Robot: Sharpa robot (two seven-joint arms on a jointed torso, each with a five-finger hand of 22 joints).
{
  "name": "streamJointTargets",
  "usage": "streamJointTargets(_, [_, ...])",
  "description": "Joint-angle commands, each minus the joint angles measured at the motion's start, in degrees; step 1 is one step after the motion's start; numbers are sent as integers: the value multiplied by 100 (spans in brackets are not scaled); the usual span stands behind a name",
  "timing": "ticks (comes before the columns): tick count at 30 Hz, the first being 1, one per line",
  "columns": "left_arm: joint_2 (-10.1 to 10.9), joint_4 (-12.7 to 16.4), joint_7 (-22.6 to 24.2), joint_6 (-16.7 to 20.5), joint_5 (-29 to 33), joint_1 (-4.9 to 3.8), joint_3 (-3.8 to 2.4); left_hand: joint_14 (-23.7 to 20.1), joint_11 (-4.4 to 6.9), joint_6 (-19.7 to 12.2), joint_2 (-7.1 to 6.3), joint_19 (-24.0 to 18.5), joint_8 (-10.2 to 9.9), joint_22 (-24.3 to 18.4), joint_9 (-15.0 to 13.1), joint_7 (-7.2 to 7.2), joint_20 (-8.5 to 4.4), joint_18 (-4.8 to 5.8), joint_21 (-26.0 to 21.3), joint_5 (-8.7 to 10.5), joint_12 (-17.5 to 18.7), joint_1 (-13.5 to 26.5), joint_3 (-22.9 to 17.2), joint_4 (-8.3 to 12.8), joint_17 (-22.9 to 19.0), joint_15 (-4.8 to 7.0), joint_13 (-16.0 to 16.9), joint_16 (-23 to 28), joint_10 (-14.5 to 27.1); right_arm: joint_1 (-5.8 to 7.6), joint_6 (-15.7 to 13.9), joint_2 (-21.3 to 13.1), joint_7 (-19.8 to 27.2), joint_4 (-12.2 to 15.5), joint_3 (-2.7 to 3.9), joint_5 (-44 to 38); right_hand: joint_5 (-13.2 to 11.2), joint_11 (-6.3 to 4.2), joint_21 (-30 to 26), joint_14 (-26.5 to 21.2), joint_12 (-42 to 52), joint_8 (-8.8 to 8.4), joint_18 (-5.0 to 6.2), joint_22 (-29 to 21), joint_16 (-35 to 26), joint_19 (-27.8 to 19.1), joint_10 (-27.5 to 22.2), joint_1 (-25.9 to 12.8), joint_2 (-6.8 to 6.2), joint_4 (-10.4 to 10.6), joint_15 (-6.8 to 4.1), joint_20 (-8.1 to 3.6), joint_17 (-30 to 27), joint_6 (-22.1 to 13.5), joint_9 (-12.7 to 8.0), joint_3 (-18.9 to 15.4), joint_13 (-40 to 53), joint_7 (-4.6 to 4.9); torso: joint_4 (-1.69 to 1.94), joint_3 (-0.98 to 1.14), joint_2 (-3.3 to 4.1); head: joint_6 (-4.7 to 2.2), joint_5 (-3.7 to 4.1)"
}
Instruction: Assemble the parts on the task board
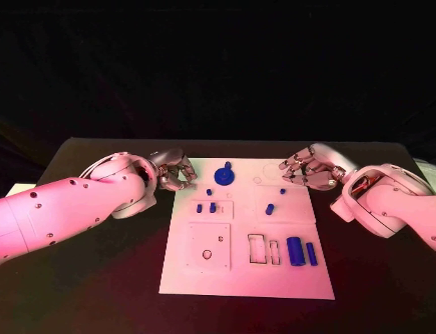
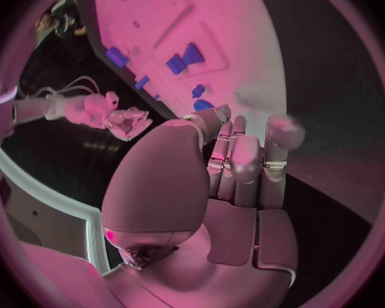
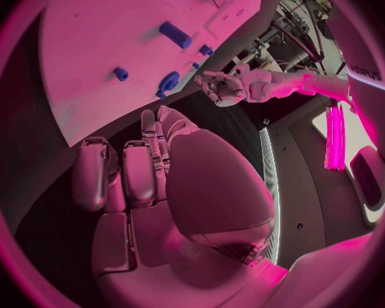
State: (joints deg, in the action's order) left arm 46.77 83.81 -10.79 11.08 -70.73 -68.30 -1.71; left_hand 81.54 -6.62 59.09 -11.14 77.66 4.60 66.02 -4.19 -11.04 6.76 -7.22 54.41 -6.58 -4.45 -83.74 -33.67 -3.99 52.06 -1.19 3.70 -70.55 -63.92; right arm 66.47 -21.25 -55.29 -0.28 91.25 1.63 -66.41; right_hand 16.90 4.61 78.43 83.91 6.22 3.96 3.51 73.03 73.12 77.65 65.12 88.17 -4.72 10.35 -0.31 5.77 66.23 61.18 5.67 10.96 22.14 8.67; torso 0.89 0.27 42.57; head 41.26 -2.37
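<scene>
The white task board (image 1: pixel 246 275) lies in the middle of the black table. Blue parts sit on it: a round flat piece (image 1: pixel 224 174) at the far edge, small pegs (image 1: pixel 206 207) left of centre, another peg (image 1: pixel 270 207) mid-board, and two cylinders lying flat at the near right. My left hand (image 1: pixel 174 172) hovers by the board's far left corner, fingers loosely bent and apart, holding nothing. My right hand (image 1: pixel 309 171) is by the far right corner, likewise empty. The left wrist view shows the left hand (image 2: pixel 236 164) over the table beside the board (image 2: pixel 236 20).
Rectangular recesses (image 1: pixel 208 245) and narrow slots (image 1: pixel 264 249) mark the board's near half. Black table (image 1: pixel 97 292) surrounds the board on both sides and in front. The right wrist view shows the board (image 3: pixel 98 41) with blue pegs (image 3: pixel 175 34) beyond my right hand (image 3: pixel 150 178).
</scene>
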Motion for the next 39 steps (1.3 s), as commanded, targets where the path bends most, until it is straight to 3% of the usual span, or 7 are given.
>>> streamJointTargets(1, [82,27,1190,217,3879,-4,26,-340,0,122,29,-375,70,-495,-2,40,11,-157,-778,22,-50,137,-7,-31,-790,10,7,514,-50,-3,480,-25,-598,66,2,-1767,-39,-5,9,196,-89,-3,74,14,5,4,4,-21,-86,-17,26,31,15,61,5,78,-181,-23,-3,-1,7,-28,30])
streamJointTargets(4, [182,138,1748,-40,5707,-4,88,-497,57,205,100,-568,123,-742,-5,97,-5,-217,-1168,34,-168,307,165,-87,-1128,33,27,743,-214,-3,625,-38,-799,125,3,-2408,-113,-13,11,197,-164,4,74,20,12,8,-2,-80,-158,-12,22,30,15,118,10,140,-371,-67,-5,-3,5,-40,63])
streamJointTargets(5, [213,184,1921,-86,6138,-3,102,-526,71,201,102,-612,123,-813,-1,97,-6,-232,-1275,38,-187,384,241,-120,-1195,27,29,785,-233,-4,670,-35,-859,144,3,-2607,-138,-16,10,197,-184,3,74,20,13,8,-4,-95,-177,-11,21,28,14,132,11,160,-429,-80,-2,-5,6,-50,109])
streamJointTargets(11, [381,388,2550,-52,7385,1,153,-621,115,192,157,-728,132,-1047,11,130,-27,-275,-1620,35,-339,499,510,-126,-1387,62,62,896,-388,-20,903,69,-1133,217,3,-3415,-430,-19,-24,184,-248,-31,84,-17,-24,-22,-62,-155,-270,-3,26,20,-47,108,-10,305,-765,-133,-5,-1,13,-70,209])
streamJointTargets(18, [497,490,2780,41,7701,3,186,-662,136,214,198,-761,157,-1143,9,147,-42,-292,-1758,30,-400,464,582,-75,-1473,75,72,937,-414,-59,1135,232,-1477,202,0,-3974,-720,-36,-66,177,-238,-35,93,-57,-68,-49,-134,-211,-342,4,-10,-13,-110,44,-43,517,-1127,-179,7,-11,16,-70,264])
streamJointTargets(26, [580,594,2885,82,7750,4,196,-674,143,224,215,-763,170,-1166,8,153,-48,-293,-1790,30,-428,447,614,-50,-1494,81,76,944,-420,-79,1351,355,-1612,111,-6,-4152,-763,-41,-73,179,-231,-28,94,-60,-72,-48,-148,-221,-348,-3,-23,-24,-117,48,-49,610,-1245,-181,7,-4,22,-47,277])
streamJointTargets(39, [643,674,2917,94,7752,5,198,-678,147,230,226,-761,179,-1179,7,157,-52,-293,-1807,30,-447,440,639,-34,-1502,85,79,945,-423,-115,1603,469,-1586,19,-14,-4173,-955,-112,-51,202,-146,28,84,-17,-42,-7,120,-230,-225,-58,-96,-88,-86,315,-1,968,-1485,-233,-2,-4,15,-5,275])
